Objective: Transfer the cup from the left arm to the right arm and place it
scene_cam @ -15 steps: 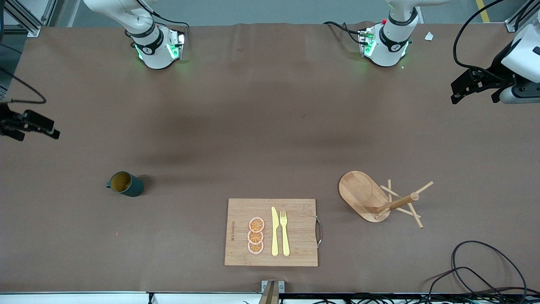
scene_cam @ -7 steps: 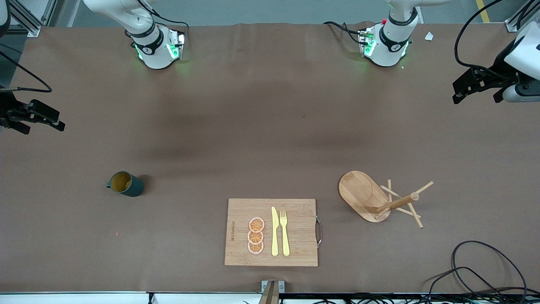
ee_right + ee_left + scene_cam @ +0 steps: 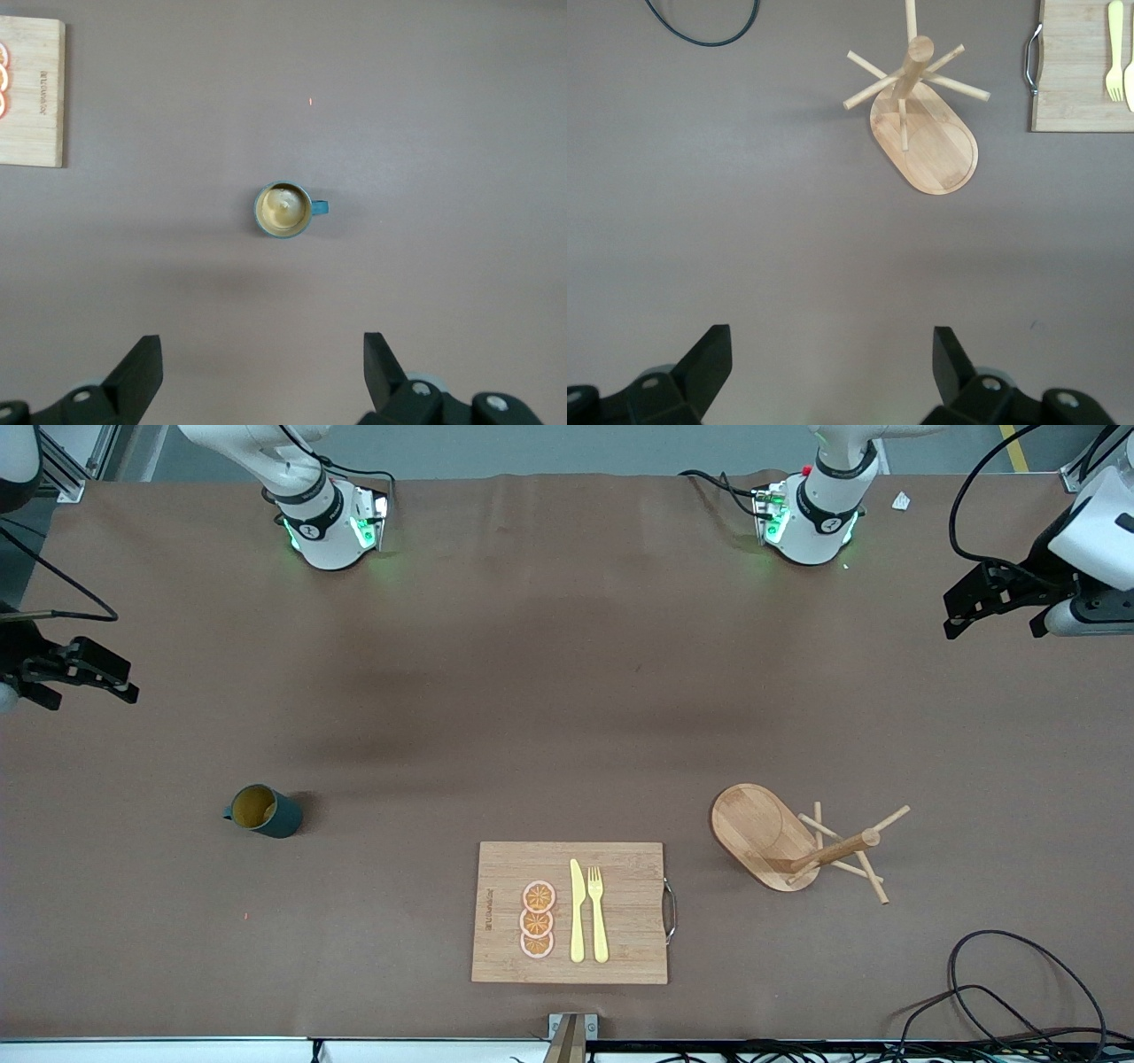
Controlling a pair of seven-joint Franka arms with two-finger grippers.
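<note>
While both the left gripper [image 3: 992, 607] and right gripper [image 3: 80, 677] are hanging released, the upright cup [image 3: 263, 811], lower left, is awaiting a centred, level descent.

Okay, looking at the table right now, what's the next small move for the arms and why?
Probably the right gripper should move in over the cup and start lowering. The cup stands upright and untouched at the right arm's end of the table, and the right wrist view looks down on it with the fingers open and empty. The left gripper waits open at the left arm's end, closer to the peg rack than to the cup.
</note>
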